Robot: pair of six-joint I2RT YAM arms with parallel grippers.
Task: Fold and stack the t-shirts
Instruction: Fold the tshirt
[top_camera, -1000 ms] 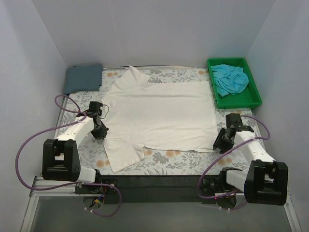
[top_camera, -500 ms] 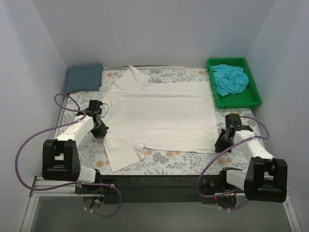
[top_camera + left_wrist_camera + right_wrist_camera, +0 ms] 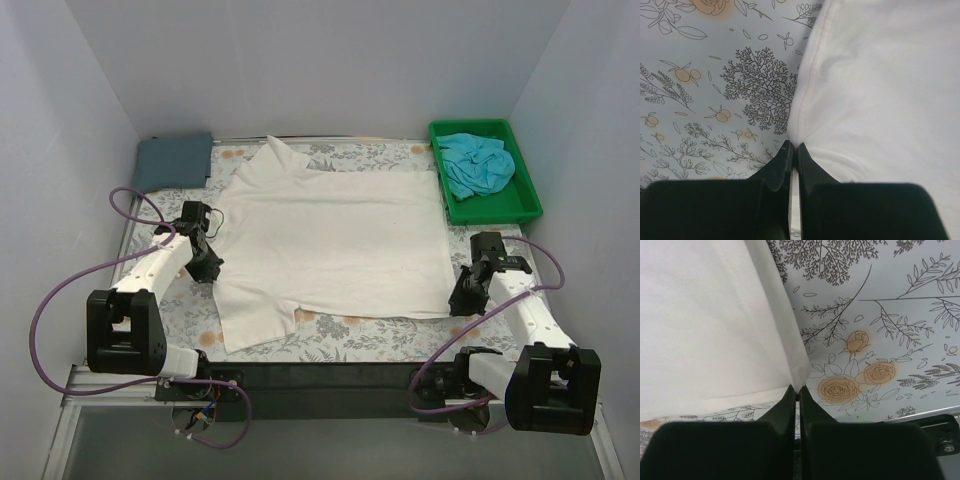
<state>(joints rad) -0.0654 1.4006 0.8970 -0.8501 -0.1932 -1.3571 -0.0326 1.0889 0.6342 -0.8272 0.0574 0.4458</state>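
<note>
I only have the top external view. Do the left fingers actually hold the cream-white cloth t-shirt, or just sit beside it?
Observer: Left wrist view: the left fingers are shut on a pinched fold of the cream-white cloth t-shirt at its edge.
Operator: And the right?
Observer: The right fingers are shut on its pointed corner.
Operator: One layer there?
Observer: A narrow band runs along that edge to the corner; hem or fold, I cannot tell.

Left arm and right arm: white shells, black joint housings, black bases, looped purple cables. Left hand and right hand have tapered matte-black fingers.
</note>
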